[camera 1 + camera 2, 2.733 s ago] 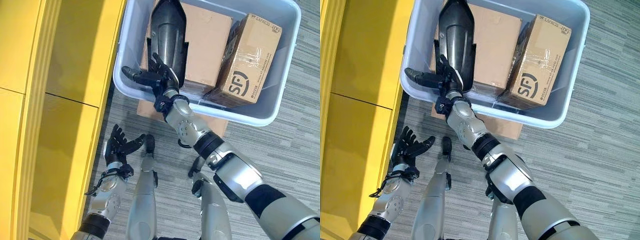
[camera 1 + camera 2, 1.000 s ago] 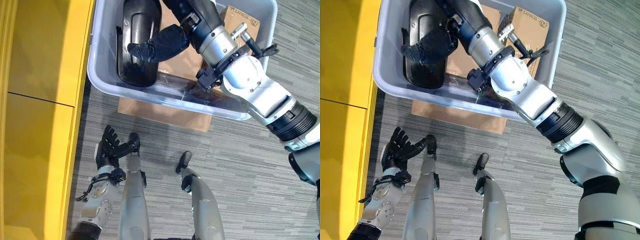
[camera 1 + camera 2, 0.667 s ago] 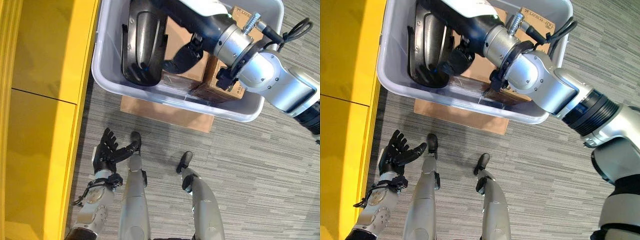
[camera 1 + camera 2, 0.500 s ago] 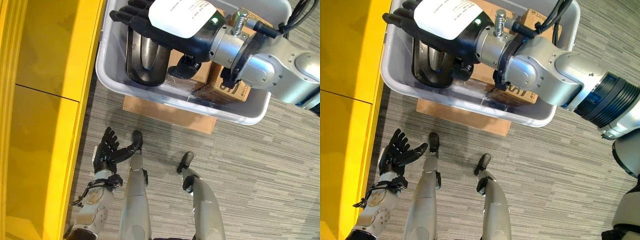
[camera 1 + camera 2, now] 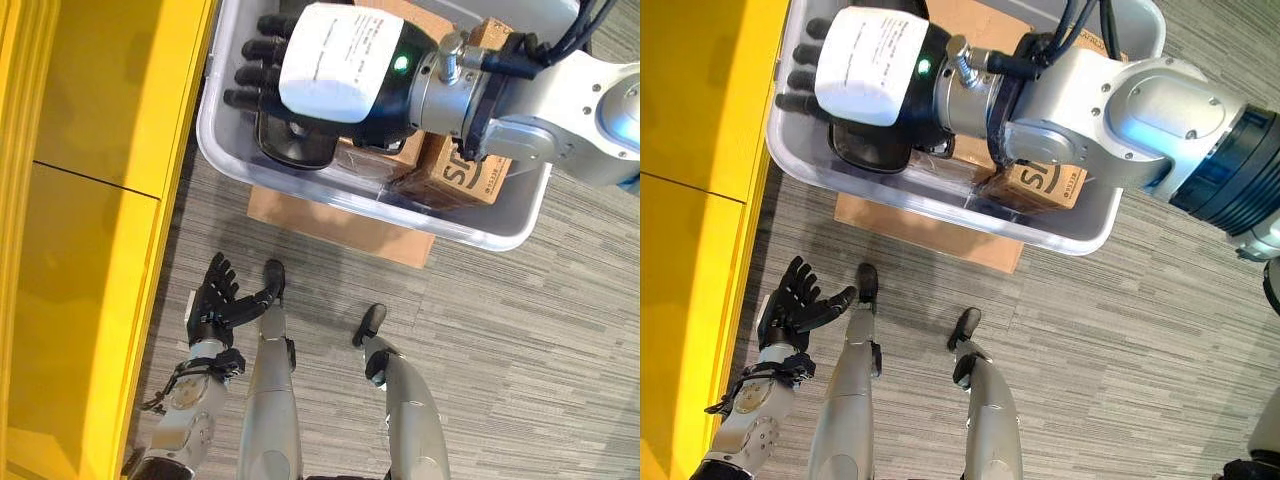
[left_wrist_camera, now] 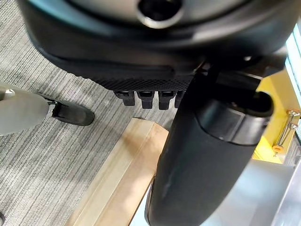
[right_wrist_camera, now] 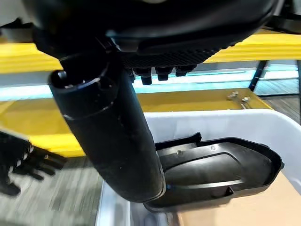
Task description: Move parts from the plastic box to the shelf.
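Right robot hand hovers over the left end of the translucent grey plastic box, fingers straight and spread, holding nothing. Below it lies the black moulded plastic part, a curved glossy shell, still inside the box at its left end. Brown cardboard boxes, one taped, fill the box's right side. The box sits on flat cardboard on grey striped carpet. Left robot hand hangs low near the smooth yellow shelf, fingers spread, empty.
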### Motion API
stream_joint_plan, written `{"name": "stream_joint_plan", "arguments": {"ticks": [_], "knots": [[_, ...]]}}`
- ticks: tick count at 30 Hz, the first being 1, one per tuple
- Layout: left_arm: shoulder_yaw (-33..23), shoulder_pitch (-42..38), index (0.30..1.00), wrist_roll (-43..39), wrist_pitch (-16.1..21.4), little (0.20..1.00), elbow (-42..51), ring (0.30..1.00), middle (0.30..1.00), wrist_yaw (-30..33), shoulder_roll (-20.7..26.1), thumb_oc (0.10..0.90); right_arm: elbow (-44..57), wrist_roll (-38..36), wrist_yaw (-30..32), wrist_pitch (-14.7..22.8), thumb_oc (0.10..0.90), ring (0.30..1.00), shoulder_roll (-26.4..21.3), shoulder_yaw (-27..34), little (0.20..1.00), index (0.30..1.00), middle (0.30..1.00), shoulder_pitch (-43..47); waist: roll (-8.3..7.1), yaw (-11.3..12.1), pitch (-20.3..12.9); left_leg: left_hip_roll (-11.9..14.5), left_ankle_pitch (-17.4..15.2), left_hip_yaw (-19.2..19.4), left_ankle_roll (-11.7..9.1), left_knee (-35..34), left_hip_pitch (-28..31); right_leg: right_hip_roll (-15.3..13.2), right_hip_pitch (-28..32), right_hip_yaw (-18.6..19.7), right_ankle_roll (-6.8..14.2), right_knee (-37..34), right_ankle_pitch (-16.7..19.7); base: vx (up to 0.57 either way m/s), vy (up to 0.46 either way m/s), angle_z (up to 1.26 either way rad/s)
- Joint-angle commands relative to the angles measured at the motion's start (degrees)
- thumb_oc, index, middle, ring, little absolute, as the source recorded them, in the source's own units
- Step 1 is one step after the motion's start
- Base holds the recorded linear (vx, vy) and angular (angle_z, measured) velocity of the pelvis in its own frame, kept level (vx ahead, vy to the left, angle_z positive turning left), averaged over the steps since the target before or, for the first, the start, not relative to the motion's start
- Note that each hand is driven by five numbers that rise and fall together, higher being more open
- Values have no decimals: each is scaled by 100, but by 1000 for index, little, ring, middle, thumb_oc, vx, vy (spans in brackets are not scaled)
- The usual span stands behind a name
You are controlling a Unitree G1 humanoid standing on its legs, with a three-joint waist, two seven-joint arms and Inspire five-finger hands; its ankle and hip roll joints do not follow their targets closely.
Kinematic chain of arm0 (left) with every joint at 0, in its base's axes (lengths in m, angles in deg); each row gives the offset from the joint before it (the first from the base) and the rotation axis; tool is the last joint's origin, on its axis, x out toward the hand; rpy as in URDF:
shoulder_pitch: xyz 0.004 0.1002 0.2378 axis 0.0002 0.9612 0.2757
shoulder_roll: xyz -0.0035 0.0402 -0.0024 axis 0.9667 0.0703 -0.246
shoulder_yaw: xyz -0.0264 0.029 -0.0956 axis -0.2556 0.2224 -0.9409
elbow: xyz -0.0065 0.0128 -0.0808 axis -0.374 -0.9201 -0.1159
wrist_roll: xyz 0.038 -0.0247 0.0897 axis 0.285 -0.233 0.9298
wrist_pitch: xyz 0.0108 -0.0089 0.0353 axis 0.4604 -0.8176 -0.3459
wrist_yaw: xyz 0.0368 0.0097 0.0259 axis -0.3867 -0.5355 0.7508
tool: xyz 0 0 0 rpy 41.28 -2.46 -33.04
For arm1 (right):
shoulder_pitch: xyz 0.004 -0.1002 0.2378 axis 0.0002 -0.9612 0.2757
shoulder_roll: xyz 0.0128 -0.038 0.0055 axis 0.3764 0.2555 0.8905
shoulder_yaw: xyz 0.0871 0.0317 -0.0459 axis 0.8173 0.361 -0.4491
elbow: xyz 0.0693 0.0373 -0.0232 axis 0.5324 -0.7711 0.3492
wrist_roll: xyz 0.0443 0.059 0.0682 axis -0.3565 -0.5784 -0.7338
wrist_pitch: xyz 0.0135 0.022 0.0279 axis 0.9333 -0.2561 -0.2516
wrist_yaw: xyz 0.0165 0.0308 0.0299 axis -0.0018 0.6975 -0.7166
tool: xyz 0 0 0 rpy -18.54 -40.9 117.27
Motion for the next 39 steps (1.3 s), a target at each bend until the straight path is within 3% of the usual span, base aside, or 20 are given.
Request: {"name": "stream_joint_plan", "arguments": {"ticks": [1,6,15,24,39], "knots": [[-420,331,1000,207,322,1000,587,1000,1000,-121,568,900,230,261,178,-3,900,1000,-512,42,1000,1000,1000,876,-495,191,-48,94,-1298,-63,-202,431,730,-10,699,410,409,-719,351,23,3,7],[-521,378,1000,235,345,1000,581,1000,1000,-127,746,900,-241,782,185,-49,900,1000,-507,42,1000,1000,1000,825,-668,225,-56,80,-1304,-79,-205,437,678,-16,667,407,412,-710,338,2,0,1],[-567,438,1000,257,373,1000,610,1000,1000,-127,877,900,-807,1223,295,-136,900,1000,-604,42,1000,1000,1000,668,-779,266,-21,48,-1299,-91,-209,424,625,-1,611,412,421,-709,324,2,0,-1],[-592,469,1000,246,425,1000,636,1000,1000,-111,914,900,-1233,1541,477,-224,900,1000,-562,42,1000,1000,1000,653,-748,292,6,37,-1320,-125,-200,487,515,-22,509,414,408,-639,292,0,0,0],[-556,451,1000,208,488,1000,632,1000,1000,-44,808,900,-1400,1515,631,-285,900,1000,-447,42,1000,1000,1000,596,-555,342,10,-3,-1345,-187,-173,558,252,-52,255,398,407,-536,246,2,-2,1]]}}
